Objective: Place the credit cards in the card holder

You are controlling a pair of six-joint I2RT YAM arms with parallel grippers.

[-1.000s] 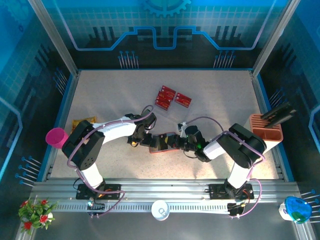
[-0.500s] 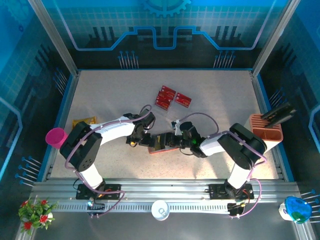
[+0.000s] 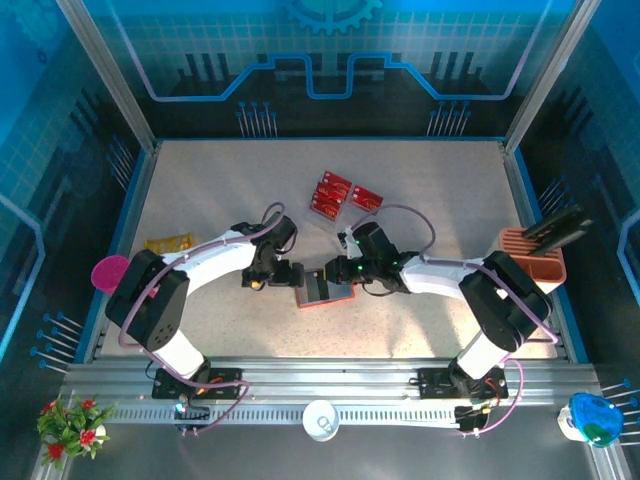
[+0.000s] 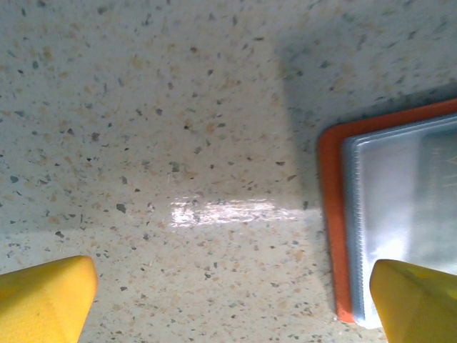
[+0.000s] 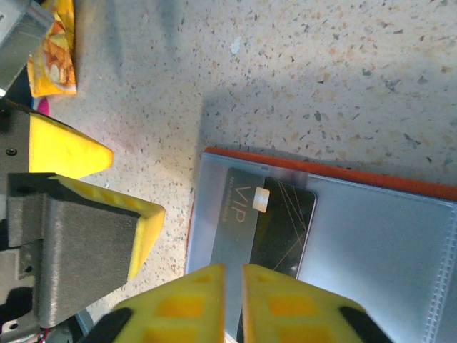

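The card holder (image 3: 322, 291) lies open mid-table, orange-red with grey inner pockets (image 5: 371, 243). A dark card (image 5: 268, 221) printed VIP sits partly inside its left pocket. My right gripper (image 3: 341, 270) hovers over the holder, its yellow jaws (image 5: 230, 300) shut with a thin slit, tips above the card's near end. My left gripper (image 3: 284, 275) stands open just left of the holder, its fingers (image 5: 100, 236) beside the holder's edge (image 4: 330, 214), nothing between them (image 4: 228, 307). Red credit cards (image 3: 331, 195) lie in small piles farther back, one (image 3: 366, 199) to the right.
A peach slotted stand (image 3: 533, 262) with dark items stands at the right edge. A yellow snack packet (image 3: 167, 243) and a pink cup (image 3: 110, 272) sit at the left. Speckled tabletop (image 4: 178, 128) stretches bare left of the holder.
My right gripper stayed nearly shut while reaching farther over the holder. The left gripper slid left off the holder, which is now uncovered with the dark card in its pocket.
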